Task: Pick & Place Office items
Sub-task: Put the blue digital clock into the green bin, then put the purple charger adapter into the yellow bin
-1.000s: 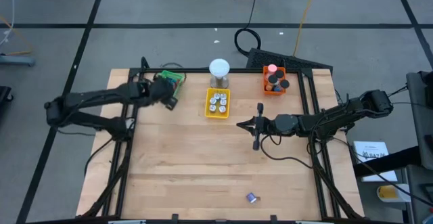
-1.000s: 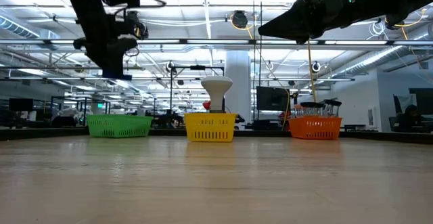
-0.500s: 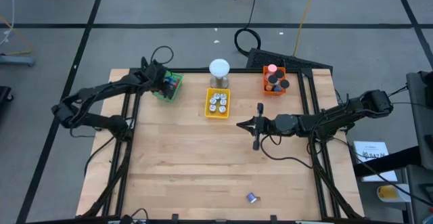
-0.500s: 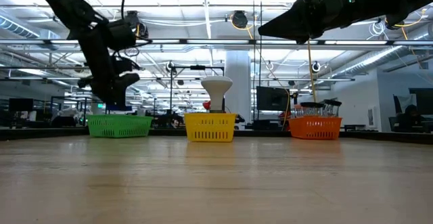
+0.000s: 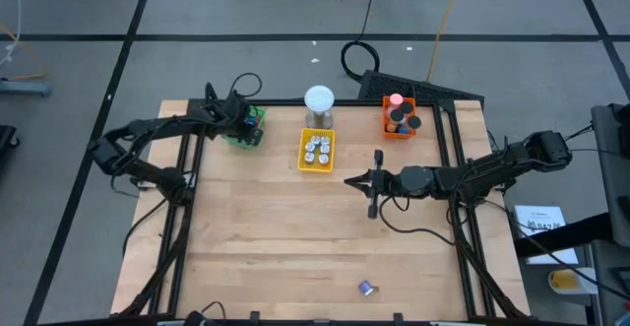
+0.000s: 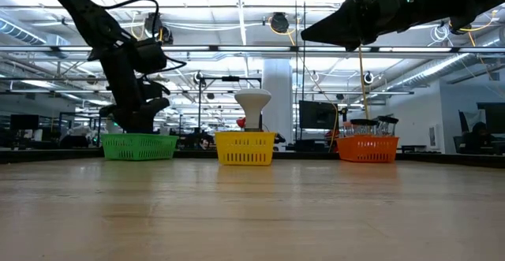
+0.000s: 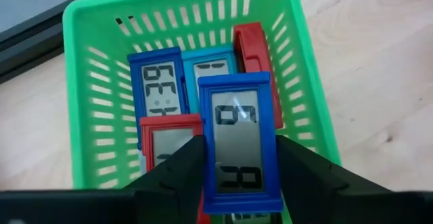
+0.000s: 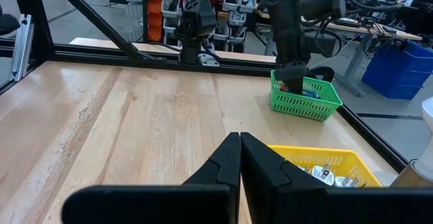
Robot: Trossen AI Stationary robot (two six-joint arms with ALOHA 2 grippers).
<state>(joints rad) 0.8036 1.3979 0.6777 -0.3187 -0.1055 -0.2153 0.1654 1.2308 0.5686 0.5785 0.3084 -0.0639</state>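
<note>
My left gripper [image 7: 240, 187] is over the green tray [image 7: 74, 21] at the table's far left, shut on a blue rectangular piece with a grey display [image 7: 238, 126]. Several more blue and red display pieces [image 7: 159, 92] lie in that tray. In the low view my left gripper [image 6: 138, 117] reaches down to the tray's rim [image 6: 140, 139]. A small blue item [image 5: 365, 288] lies alone near the table's near edge. My right gripper [image 5: 349, 180] hangs shut above the table right of centre, with nothing in it. My left gripper pinches the blue piece by its two long edges [image 7: 206, 163], one finger [image 7: 179, 176] on each side, near the end closest to the wrist. The fingers slant down from above and lie across the piece. It is held display up over the pieces in the tray.
A yellow tray [image 5: 316, 150] with silvery round bits stands at the far middle, a white-domed cylinder [image 5: 319, 104] behind it. An orange tray [image 5: 399, 117] with dark-capped bottles is at the far right. Bare wood fills the middle and near part of the table.
My left gripper has swung toward the table's far edge and come down over the green tray, turning as it went, still shut on the blue piece. My right arm has kept still.
</note>
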